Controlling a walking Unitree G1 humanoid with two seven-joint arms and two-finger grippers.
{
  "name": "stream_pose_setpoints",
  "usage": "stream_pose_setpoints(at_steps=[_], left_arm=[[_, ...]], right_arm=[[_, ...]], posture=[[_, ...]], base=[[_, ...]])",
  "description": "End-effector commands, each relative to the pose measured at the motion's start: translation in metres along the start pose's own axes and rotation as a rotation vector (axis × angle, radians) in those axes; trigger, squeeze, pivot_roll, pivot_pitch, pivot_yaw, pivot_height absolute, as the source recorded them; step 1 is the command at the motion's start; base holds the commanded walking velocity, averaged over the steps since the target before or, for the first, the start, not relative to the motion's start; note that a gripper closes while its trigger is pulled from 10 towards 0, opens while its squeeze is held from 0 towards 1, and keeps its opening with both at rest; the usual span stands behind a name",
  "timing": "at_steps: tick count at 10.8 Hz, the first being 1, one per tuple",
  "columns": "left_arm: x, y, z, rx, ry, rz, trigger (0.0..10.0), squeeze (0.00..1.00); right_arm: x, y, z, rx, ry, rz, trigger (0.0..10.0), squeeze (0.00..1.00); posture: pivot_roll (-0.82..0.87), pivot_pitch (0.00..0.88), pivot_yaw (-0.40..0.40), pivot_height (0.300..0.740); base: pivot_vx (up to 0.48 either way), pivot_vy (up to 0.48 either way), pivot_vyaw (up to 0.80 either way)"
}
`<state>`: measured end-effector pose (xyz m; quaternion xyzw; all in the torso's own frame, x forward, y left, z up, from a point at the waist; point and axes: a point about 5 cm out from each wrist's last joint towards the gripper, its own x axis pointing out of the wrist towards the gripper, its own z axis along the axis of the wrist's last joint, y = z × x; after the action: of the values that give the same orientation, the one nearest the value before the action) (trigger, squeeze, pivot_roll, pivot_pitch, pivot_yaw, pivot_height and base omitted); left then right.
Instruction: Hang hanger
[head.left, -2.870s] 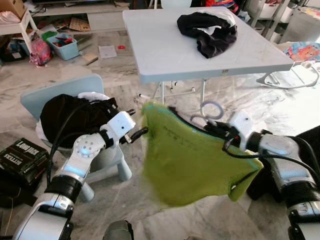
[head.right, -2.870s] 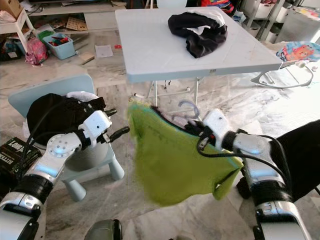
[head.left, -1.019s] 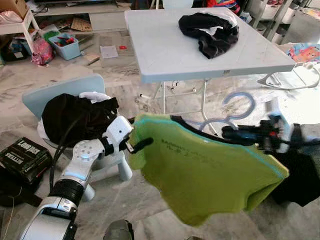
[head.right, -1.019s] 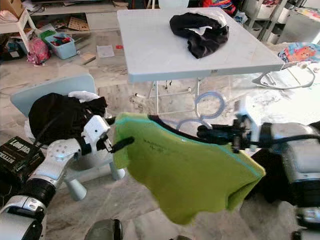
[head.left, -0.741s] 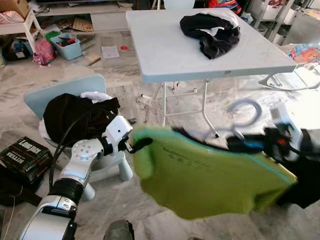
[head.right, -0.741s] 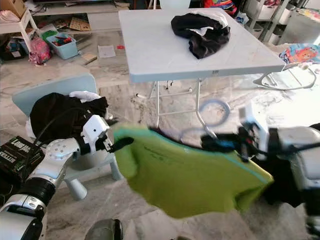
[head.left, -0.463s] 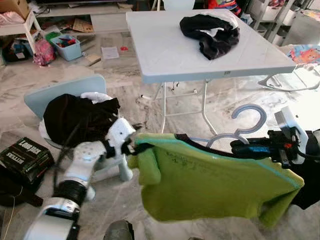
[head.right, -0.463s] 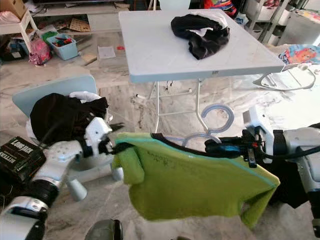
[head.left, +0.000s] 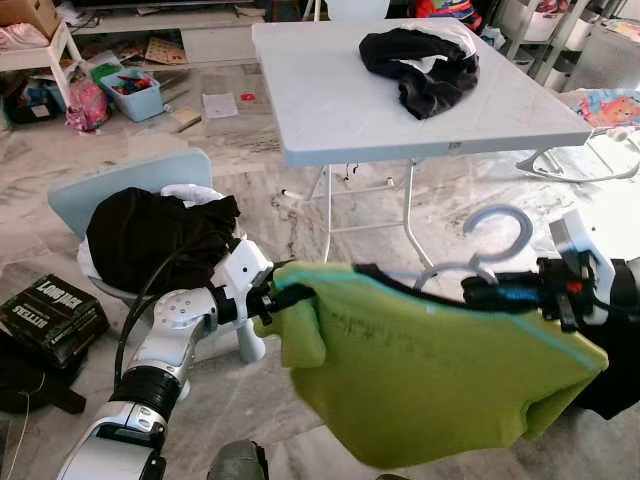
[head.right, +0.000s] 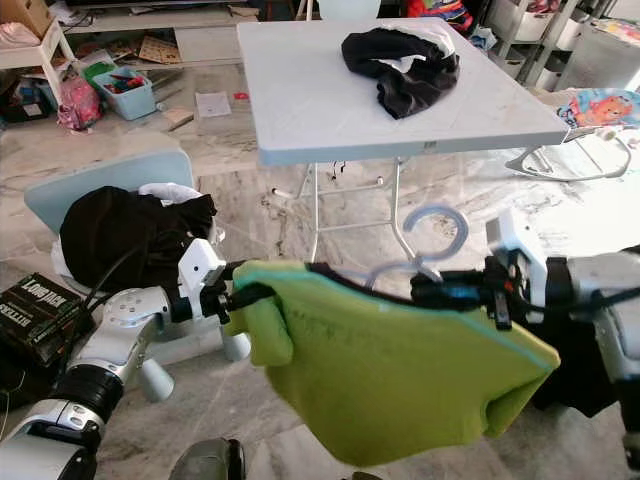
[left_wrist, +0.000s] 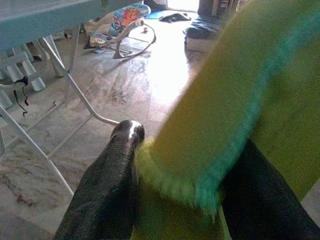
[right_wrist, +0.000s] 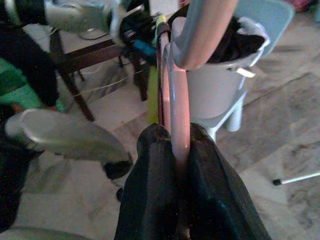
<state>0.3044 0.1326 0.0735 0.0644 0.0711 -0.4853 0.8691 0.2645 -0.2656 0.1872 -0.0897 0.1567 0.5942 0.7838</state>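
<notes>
A pale blue hanger (head.left: 520, 228) carries a lime-green shirt (head.left: 430, 370), held in the air in front of me below the table edge. My right gripper (head.left: 482, 294) is shut on the hanger's bar just under the hook; in the right wrist view the bar (right_wrist: 177, 100) runs between its fingers (right_wrist: 156, 155). My left gripper (head.left: 287, 295) is open around the shirt's left shoulder edge. In the left wrist view the green cloth (left_wrist: 225, 110) is between the open black fingers (left_wrist: 112, 175). The hook stands upright and free.
A white folding table (head.left: 330, 100) stands ahead with a black garment (head.left: 420, 60) on it. A light-blue child's chair (head.left: 110, 190) piled with dark clothes (head.left: 150, 235) is at my left, beside a black box (head.left: 50, 315). A baby bouncer (head.left: 600, 110) lies far right.
My right gripper has carried the hanger up and to the right, spreading the shirt sideways. My left gripper, earlier apart from the cloth, has moved to the shirt's left edge, its fingers open.
</notes>
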Motion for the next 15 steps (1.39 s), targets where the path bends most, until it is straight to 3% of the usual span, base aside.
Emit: stream_pose_setpoints(at_steps=[1,10,13,15], left_arm=[[-0.004,0.002,0.002,0.003,0.000,-0.003,0.0,0.00],[-0.010,0.005,0.001,-0.043,-0.010,0.037,0.0,0.00],[-0.014,0.011,-0.001,-0.048,-0.011,0.115,0.0,0.00],[-0.019,0.015,-0.006,-0.095,-0.008,0.160,0.0,0.00]], right_arm=[[-0.003,-0.005,0.009,-0.040,-0.027,-0.033,0.0,0.00],[0.000,-0.016,0.014,-0.074,-0.060,-0.108,0.0,0.00],[0.000,-0.018,0.019,-0.062,-0.098,-0.114,0.0,0.00],[-0.005,-0.019,0.023,-0.040,-0.155,-0.141,0.0,0.00]], posture=[[-0.11,0.000,-0.031,0.740],[-0.11,0.000,-0.033,0.740],[-0.11,0.000,-0.035,0.740],[-0.11,0.000,-0.036,0.740]], base=[[0.000,0.000,0.00],[0.000,0.000,0.00],[0.000,0.000,0.00],[0.000,0.000,0.00]])
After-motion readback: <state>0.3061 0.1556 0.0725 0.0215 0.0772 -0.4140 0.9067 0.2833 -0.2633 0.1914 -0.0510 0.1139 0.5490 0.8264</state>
